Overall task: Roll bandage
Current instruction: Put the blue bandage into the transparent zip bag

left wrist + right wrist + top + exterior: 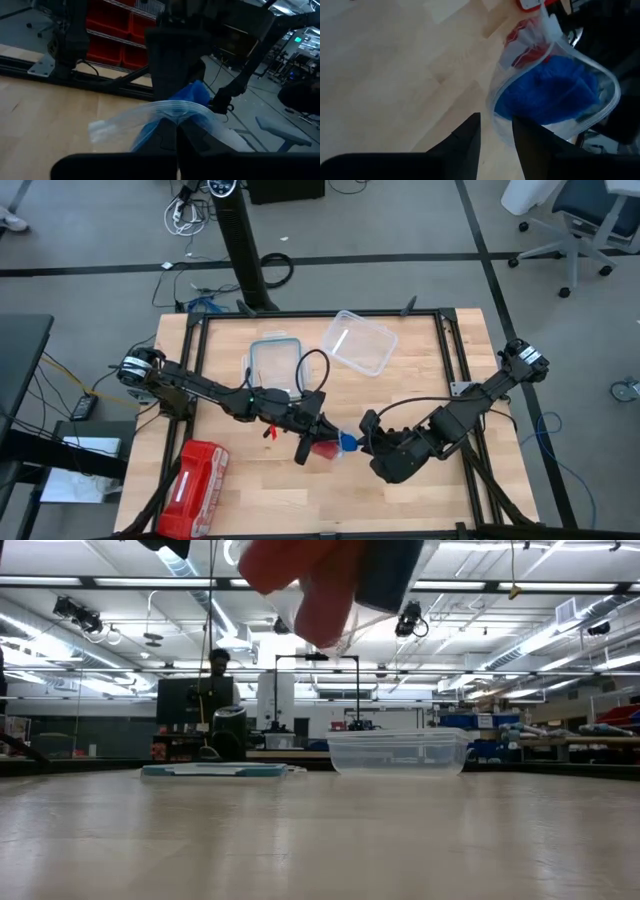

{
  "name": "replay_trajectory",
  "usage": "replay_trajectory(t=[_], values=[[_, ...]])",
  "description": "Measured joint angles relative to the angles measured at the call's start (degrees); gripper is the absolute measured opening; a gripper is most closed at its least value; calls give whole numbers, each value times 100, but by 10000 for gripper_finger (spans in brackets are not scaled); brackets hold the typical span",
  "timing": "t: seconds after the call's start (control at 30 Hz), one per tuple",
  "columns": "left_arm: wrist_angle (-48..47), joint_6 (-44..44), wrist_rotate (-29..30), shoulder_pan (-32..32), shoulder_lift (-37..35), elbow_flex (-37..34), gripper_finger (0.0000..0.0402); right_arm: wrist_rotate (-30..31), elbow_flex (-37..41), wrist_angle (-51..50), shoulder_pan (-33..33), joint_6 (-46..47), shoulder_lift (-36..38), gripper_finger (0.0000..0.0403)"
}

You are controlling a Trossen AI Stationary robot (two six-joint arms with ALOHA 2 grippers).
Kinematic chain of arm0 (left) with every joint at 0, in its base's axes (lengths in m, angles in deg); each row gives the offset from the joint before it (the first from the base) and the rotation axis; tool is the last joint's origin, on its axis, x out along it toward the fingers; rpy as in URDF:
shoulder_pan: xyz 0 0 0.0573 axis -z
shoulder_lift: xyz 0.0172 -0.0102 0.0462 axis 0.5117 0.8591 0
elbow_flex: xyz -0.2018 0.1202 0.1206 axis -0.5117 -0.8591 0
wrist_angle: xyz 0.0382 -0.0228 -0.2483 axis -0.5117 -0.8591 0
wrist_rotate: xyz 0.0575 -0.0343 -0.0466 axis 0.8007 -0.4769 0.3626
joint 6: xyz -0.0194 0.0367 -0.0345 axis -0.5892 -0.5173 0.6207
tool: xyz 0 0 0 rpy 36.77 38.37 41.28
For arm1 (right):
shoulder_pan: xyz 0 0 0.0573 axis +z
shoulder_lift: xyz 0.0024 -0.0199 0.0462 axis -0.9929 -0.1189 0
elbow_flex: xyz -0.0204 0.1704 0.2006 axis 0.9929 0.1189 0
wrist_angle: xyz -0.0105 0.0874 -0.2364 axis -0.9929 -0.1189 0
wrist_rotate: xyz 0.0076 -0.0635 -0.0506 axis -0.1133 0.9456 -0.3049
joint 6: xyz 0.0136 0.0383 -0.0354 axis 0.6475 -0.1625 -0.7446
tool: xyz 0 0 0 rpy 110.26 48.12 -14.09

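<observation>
The left gripper [318, 435] pinches a clear zip bag [555, 85] aloft with the red pouch [196, 475] inside (mouth agape), letting the part-open right gripper [495, 131] reach the blue bandage [547, 97].

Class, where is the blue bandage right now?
In the high view, the bandage sits inside a clear plastic bag held between the left gripper and right gripper, near the table's centre.

Low view: clear plastic bag [320, 585] blurred and cut off by the top edge, contents indistinct. Left wrist view: bandage [192, 95] largely hidden behind the bag's rim. High view: red pouch [195, 475] markings too small to read.
</observation>
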Motion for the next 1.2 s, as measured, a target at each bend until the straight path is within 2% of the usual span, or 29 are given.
replay_trajectory(t=[0.33,0.6,0.87,1.0,1.1,1.2], values=[[147,0,7,0,0,0,0,-111,0,218,52,-297,0,89],[172,16,0,0,2,0,0,79,0,128,220,-444,0,112],[513,194,-3,0,4,0,0,-372,0,132,198,-446,0,120],[671,319,42,0,7,0,0,159,0,141,201,-447,0,115],[678,334,126,0,7,0,0,-94,0,306,201,-553,0,112],[705,337,149,0,7,0,0,84,0,399,190,-494,0,107]])
